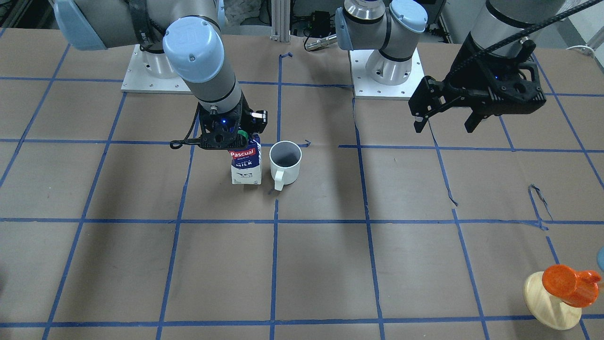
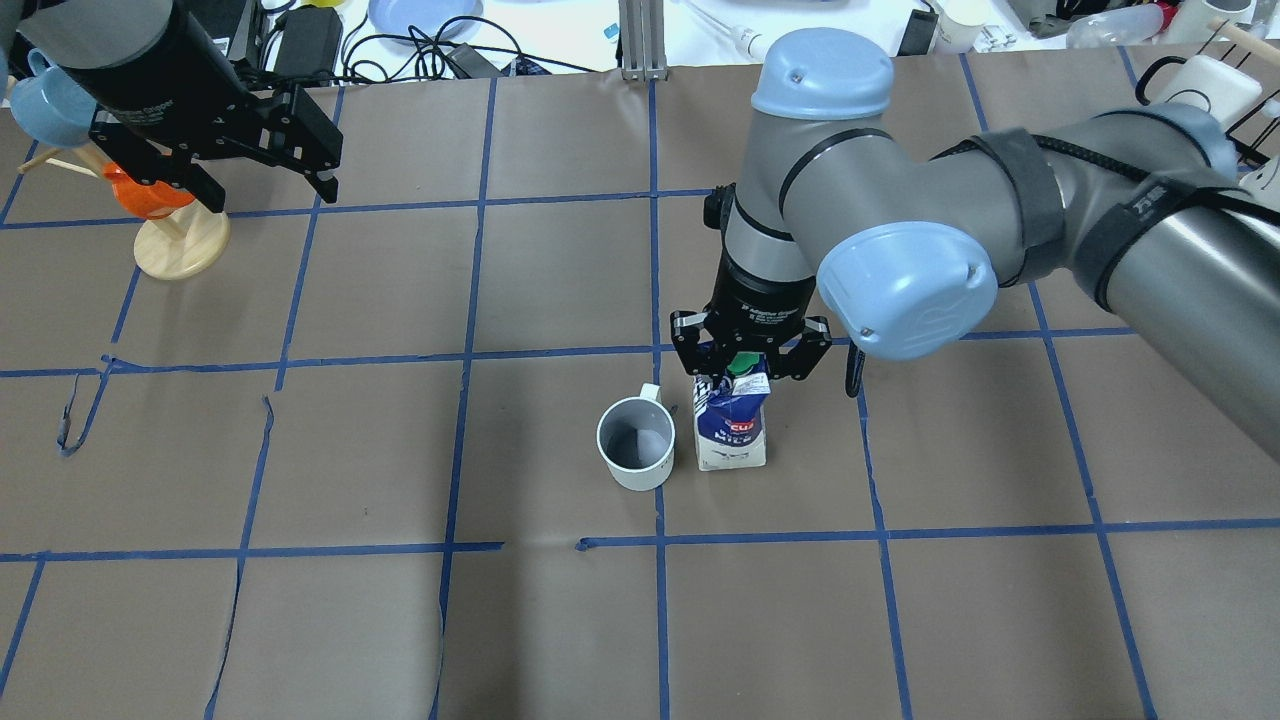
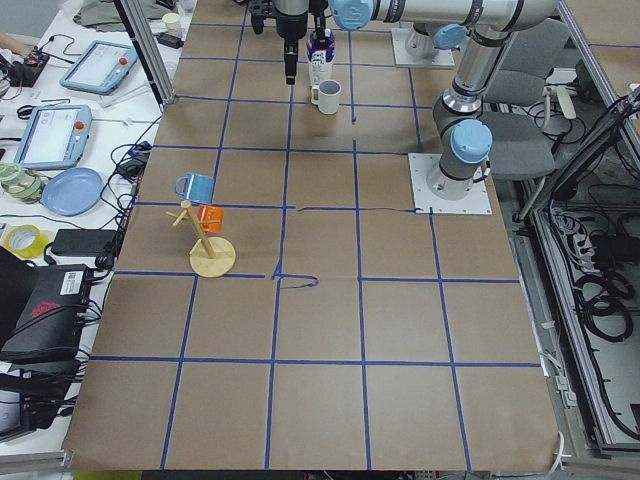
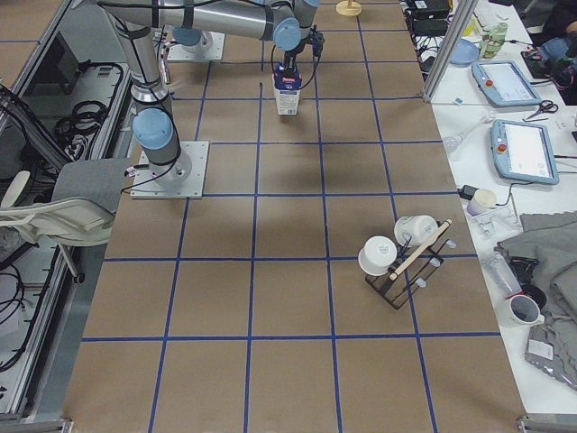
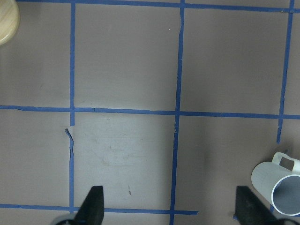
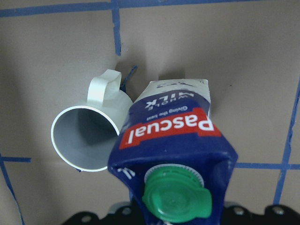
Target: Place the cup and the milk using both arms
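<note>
Two hands: right hand (image 2: 748, 376) points down, seemingly clamped on milk (image 2: 733, 432); left hand (image 1: 444, 124) hovers pointing down, fingers apart.

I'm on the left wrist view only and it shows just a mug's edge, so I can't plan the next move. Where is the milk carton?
Observer: The dark blue and white gable-top milk carton stands upright close beside the white ceramic mug, on the robot's right side of it.
Operator: Is the right gripper near it?
Observer: Yes. The right gripper is down over the carton's top, fingers either side of the gable. I cannot tell whether they press it.
</note>
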Available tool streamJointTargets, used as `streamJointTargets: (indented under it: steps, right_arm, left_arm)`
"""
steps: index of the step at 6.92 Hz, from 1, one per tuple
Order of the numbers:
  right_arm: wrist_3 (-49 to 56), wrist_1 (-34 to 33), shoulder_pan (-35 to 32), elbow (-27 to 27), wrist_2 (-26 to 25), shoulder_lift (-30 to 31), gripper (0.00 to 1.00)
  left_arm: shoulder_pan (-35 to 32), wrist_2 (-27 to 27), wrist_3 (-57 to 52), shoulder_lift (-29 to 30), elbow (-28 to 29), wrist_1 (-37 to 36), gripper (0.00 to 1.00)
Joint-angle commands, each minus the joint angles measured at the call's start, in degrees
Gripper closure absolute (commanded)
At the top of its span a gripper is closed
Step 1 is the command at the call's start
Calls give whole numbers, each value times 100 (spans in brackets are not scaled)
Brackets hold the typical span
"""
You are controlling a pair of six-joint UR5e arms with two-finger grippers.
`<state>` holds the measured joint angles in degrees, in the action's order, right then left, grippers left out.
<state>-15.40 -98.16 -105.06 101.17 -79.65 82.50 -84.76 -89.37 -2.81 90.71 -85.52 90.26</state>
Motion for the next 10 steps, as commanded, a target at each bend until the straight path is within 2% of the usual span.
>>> streamJointTargets:
  steps: [1, 2, 3, 5, 6, 8, 9, 10]
  right_arm:
    - [19, -141, -15, 219, 46, -6, 63]
    - [28, -133, -6, 211, -15, -6, 51]
    - [-7, -142, -6, 219, 28, -6, 1]
    - [54, -133, 38, 88, -199, 47, 0]
    - [63, 24, 73, -269, -539, 143, 0]
    - [98, 1067, 152, -1514, -1164, 144, 0]
    - [429, 1724, 292, -2069, -1245, 153, 0]
    - [824, 1930, 528, -2257, -1255, 257, 0]
  left_arm:
    - [-6, -1, 0, 8, 0, 0, 0]
    - [-6, -1, 0, 8, 0, 0, 0]
    - [-15, -1, 0, 8, 0, 0, 0]
    - [-6, -1, 0, 8, 0, -9, 0]
    - [-6, -1, 0, 8, 0, -9, 0]
    - [-15, -1, 0, 8, 0, -9, 0]
    - [-6, 8, 0, 8, 0, -9, 0]
    - [-15, -1, 0, 0, 0, -9, 0]
